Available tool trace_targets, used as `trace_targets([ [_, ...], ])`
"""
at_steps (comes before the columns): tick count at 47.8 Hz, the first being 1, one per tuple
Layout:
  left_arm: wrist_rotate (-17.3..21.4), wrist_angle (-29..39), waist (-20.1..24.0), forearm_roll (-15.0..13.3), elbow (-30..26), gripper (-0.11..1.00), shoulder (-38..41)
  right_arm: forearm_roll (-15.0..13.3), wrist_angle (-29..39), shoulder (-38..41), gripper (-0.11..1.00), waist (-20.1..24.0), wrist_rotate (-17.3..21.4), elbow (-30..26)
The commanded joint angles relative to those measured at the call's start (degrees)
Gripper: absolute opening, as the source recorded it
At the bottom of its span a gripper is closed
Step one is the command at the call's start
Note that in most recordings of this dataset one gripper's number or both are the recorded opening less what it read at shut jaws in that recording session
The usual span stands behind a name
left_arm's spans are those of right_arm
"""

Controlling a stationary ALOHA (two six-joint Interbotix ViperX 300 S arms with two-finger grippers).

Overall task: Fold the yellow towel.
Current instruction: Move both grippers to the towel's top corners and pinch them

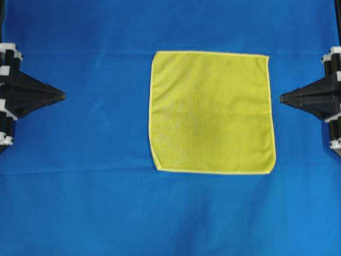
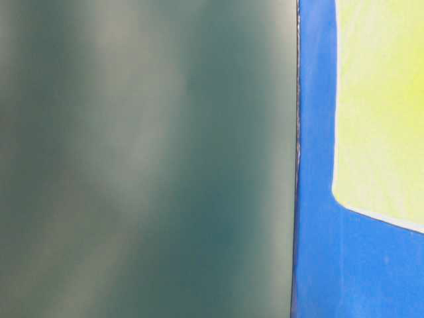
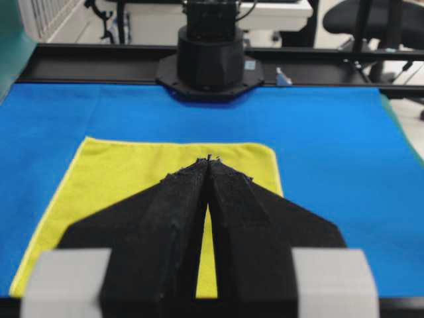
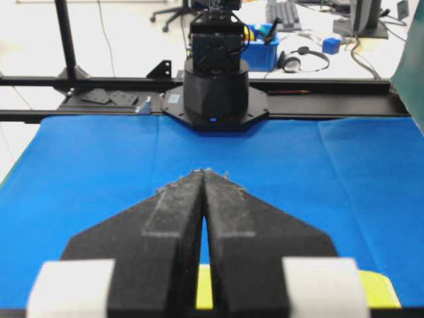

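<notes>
A blue-covered bench (image 1: pixel 80 213) fills the overhead view. The yellow towel (image 1: pixel 212 112) lies flat and unfolded near its middle, nearer the right tool (image 1: pixel 282 97). The left tool (image 1: pixel 63 96) and the right one are pinched together, empty. Pinching cover along with towel could drag both.

Yellow towel (image 1: pixel 211 112) (paler hem) on plain blue table cover (image 1: pixel 80 186); black grippers, white-banded.

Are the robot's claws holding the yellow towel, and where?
No. Nothing is held. The left gripper and right gripper are both shut and empty, off to the sides of the yellow towel, which lies flat on the blue cloth.
</notes>
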Motion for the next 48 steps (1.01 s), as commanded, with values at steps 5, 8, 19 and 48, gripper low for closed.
trace_targets([
  [5,0.53,-1.14,0.53,-1.05,-1.67,0.00,3.34,0.26,1.49,0.53,0.00,-0.79,0.35,-2.72],
  [8,0.44,-1.76,1.41,-1.05,-1.93,0.00,5.01,0.26,3.87,0.53,0.00,-2.37,0.35,-3.34],
  [19,0.00,-3.78,7.73,-1.05,-3.69,0.00,15.38,0.26,10.90,1.32,0.00,-12.39,0.53,-3.52],
  [48,1.49,-4.31,21.18,-1.05,-19.86,0.86,52.91,-1.41,18.72,22.85,0.61,-33.75,1.32,-3.69],
])
